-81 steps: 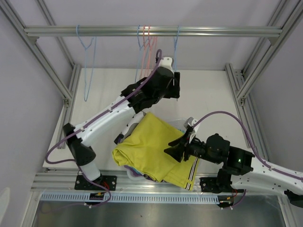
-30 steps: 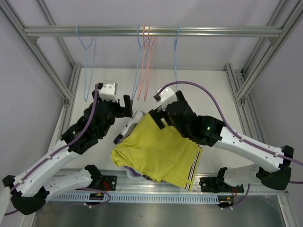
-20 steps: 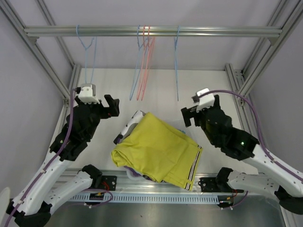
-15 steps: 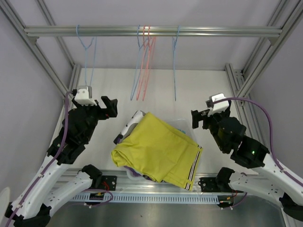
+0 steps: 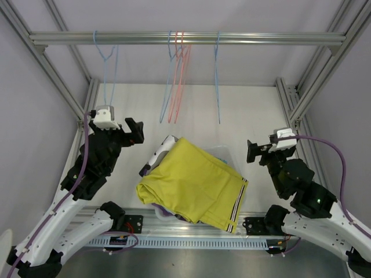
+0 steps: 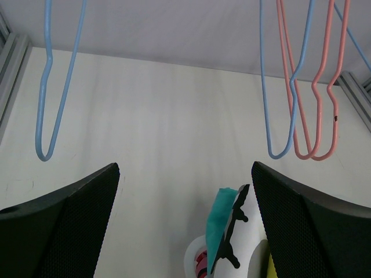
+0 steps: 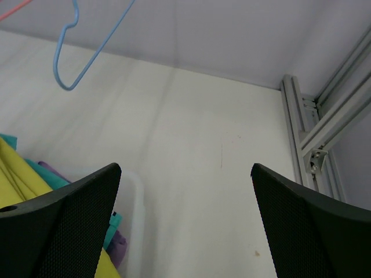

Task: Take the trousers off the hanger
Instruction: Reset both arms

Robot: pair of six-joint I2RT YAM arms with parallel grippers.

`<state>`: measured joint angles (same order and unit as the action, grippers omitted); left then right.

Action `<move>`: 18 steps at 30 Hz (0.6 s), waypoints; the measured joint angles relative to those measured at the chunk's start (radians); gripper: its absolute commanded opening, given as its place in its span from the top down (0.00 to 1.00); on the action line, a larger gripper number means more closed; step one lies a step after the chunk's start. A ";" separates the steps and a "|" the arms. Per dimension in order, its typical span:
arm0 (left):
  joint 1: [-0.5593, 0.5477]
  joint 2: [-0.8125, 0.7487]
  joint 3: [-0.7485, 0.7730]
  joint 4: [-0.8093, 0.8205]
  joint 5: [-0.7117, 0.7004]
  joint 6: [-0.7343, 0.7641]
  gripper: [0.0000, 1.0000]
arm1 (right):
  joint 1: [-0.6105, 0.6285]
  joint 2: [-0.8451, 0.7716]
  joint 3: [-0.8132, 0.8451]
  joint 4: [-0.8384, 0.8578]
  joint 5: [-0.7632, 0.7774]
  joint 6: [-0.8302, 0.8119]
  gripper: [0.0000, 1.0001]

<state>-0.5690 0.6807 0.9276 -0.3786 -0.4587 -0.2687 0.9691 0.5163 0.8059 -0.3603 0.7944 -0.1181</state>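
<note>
Two grippers are wide open and hold nothing. At the left we see the left gripper [image 5: 134, 131] above the table [image 5: 243, 110]. In the middle the trousers [image 5: 191, 184] lie heaped in a clear tub [image 5: 225, 153], well apart from the hangers [image 5: 175, 81]. At the right is the right gripper [image 5: 253, 152].

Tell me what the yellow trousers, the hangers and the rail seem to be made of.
Trousers: soft woven or knit cloth, matt; it folds and drapes loosely.
Hangers: thin, smooth blue and pink rod, probably plastic or coated wire; cannot tell which.
Rail: matt silver metal, likely aluminium, with grooved profile.
</note>
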 measured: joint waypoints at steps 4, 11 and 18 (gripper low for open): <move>0.000 0.004 0.000 0.000 -0.010 0.000 0.01 | -0.002 -0.014 0.000 0.026 0.029 0.002 0.00; 0.000 0.004 0.000 0.000 -0.027 0.000 0.01 | -0.002 0.102 0.015 -0.014 0.028 0.051 0.00; 0.000 0.003 0.000 0.000 -0.047 0.000 0.00 | -0.002 0.181 0.056 -0.069 0.028 0.098 0.00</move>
<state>-0.5686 0.6834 0.9276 -0.3786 -0.5060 -0.2687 0.9672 0.6975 0.8623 -0.4290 0.8223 -0.0200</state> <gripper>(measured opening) 0.994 0.993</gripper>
